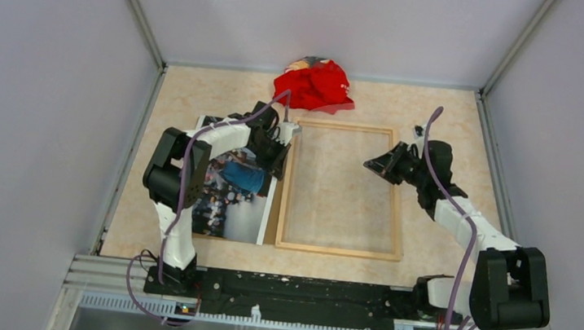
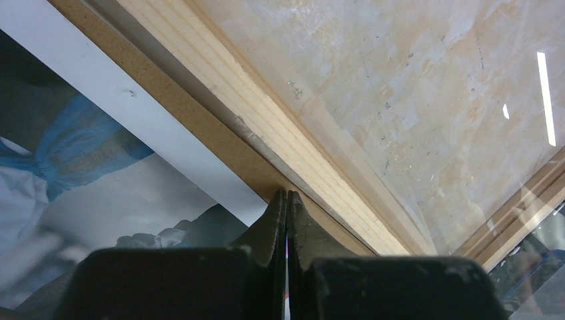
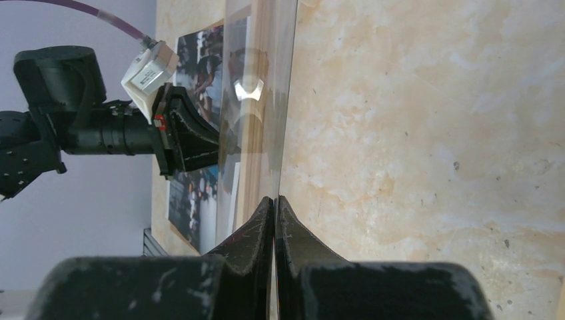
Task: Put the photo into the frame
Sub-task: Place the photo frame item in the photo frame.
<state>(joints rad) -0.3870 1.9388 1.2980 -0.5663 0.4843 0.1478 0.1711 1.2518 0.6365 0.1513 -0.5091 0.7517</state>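
Note:
The photo [image 1: 232, 200] lies flat on a brown backing board [image 2: 200, 127], left of the light-wood frame [image 1: 337, 250]. My left gripper [image 1: 280, 151] is shut, its tips [image 2: 287, 193] resting on the board's bare strip between the photo's white border [image 2: 100, 80] and the frame's left rail [image 2: 280, 113]. Nothing shows between its fingers. My right gripper [image 1: 372, 164] hovers over the frame's inside near the right rail. It is shut [image 3: 274, 198] on the edge of a clear pane [image 3: 266, 100], which runs straight out from between its tips.
A crumpled red cloth [image 1: 314, 84] lies at the back wall, just beyond the frame's far rail. Grey walls close in the table on the left, right and back. The arm bases stand along the near edge.

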